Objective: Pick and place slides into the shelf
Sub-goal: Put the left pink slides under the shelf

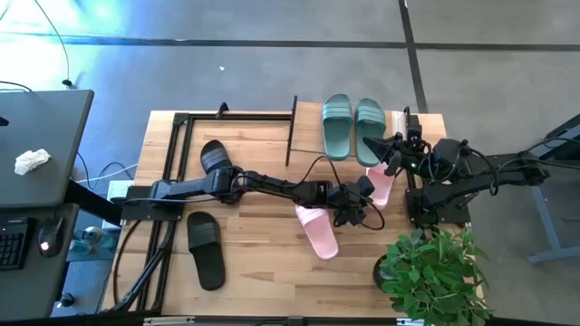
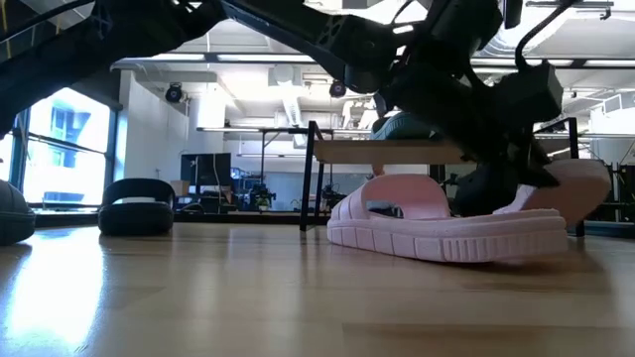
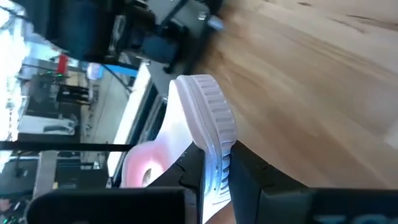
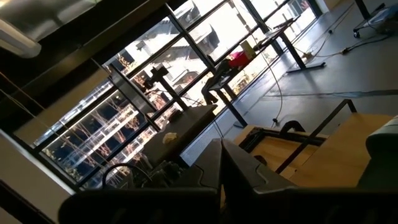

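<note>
Your left pincer (image 1: 352,210) sits at centre right of the high view, clamped on the sole edge of a pink slide (image 1: 319,232) whose other end rests on the bench (image 1: 263,263). Your right pincer (image 1: 388,156), fingers closed and empty, hovers by the second pink slide (image 1: 381,186). The green pair (image 1: 352,125) lies at upper centre on the shelf (image 1: 272,136). Two black slides (image 1: 206,249) lie at left.

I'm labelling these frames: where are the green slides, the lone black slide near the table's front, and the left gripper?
green slides (image 1: 337,127): high view, strap of the left one.
black slide (image 1: 203,234): high view, its strap.
left gripper (image 1: 347,214): high view, between the fingertips, at the pink slide.
</note>
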`<state>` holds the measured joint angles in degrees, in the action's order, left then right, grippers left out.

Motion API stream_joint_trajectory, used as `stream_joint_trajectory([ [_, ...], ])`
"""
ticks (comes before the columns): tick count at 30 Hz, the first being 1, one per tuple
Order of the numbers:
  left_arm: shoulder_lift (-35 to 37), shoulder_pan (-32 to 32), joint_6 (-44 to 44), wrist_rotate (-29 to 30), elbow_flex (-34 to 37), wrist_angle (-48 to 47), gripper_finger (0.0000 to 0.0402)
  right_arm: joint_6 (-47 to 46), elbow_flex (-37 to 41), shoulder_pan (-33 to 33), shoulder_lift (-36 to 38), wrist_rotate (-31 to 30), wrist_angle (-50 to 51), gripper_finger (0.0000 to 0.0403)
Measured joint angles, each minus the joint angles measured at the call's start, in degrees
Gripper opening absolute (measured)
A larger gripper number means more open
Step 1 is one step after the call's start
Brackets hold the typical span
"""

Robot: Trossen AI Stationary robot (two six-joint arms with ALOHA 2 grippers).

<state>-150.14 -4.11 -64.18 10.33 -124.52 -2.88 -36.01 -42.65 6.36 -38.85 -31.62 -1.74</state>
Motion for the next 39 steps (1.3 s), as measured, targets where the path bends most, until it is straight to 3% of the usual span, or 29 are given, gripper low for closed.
stream_joint_trajectory([
  [10,-0.6,-0.4,0.2,0.6,0.1,-0.2,0.0045,0.0,0.0,0.0,0.0,0.0,0.3,0.0000],
  [16,-0.6,-0.8,2.5,-1.9,0.1,-0.2,0.0062,0.0,0.0,0.0,0.0,0.1,0.4,0.0000],
  [39,-0.6,-0.8,9.4,-1.8,0.1,-0.3,0.0204,0.0,0.0,0.0,0.0,0.3,0.5,0.0000],
])
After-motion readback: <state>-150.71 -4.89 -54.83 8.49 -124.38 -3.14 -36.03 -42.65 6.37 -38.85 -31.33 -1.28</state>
